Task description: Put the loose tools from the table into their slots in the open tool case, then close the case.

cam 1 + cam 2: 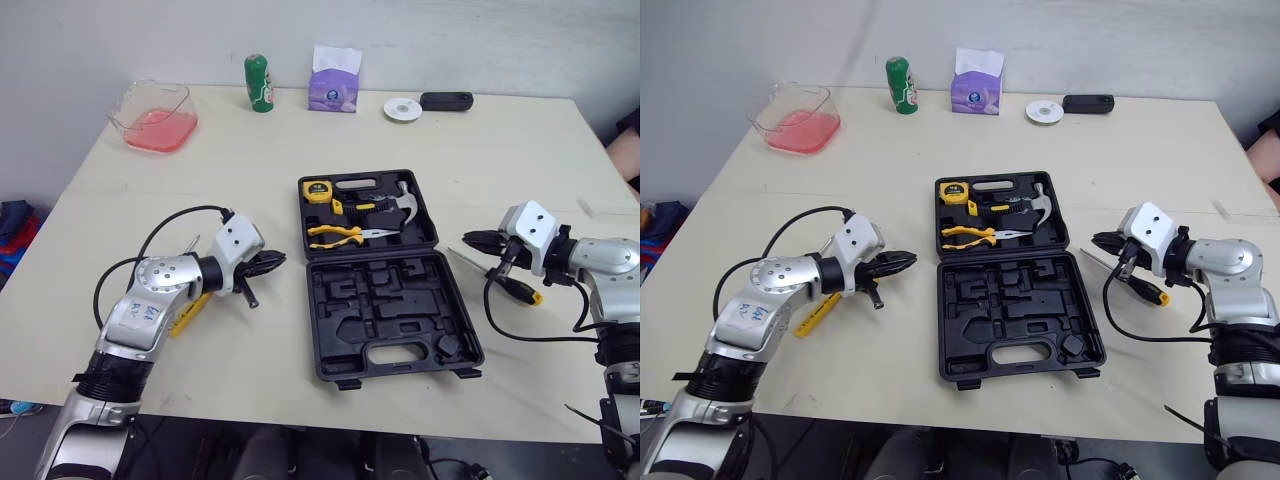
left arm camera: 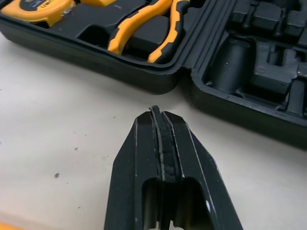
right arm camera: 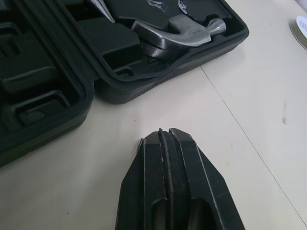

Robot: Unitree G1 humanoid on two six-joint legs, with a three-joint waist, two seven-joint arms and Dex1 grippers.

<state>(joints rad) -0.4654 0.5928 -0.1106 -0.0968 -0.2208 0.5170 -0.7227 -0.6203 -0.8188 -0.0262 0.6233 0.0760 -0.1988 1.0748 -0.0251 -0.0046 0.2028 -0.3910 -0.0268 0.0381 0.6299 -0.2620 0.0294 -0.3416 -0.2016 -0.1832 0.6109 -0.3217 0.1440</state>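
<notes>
Your left gripper (image 1: pixel 272 262) points at the open tool case (image 1: pixel 330 300), fingers pressed together on nothing. The yellow tool (image 1: pixel 188 314) lies diagonally behind them, under the forearm. The right gripper (image 1: pixel 476 240) is closed and empty too, with the screwdriver (image 1: pixel 518 287) just under its wrist on the tabletop.

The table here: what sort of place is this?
Likely a lab or office test room, not a workshop: a table against a bare wall, a tool case open on it, and a tissue box and green bottle at the back.
</notes>
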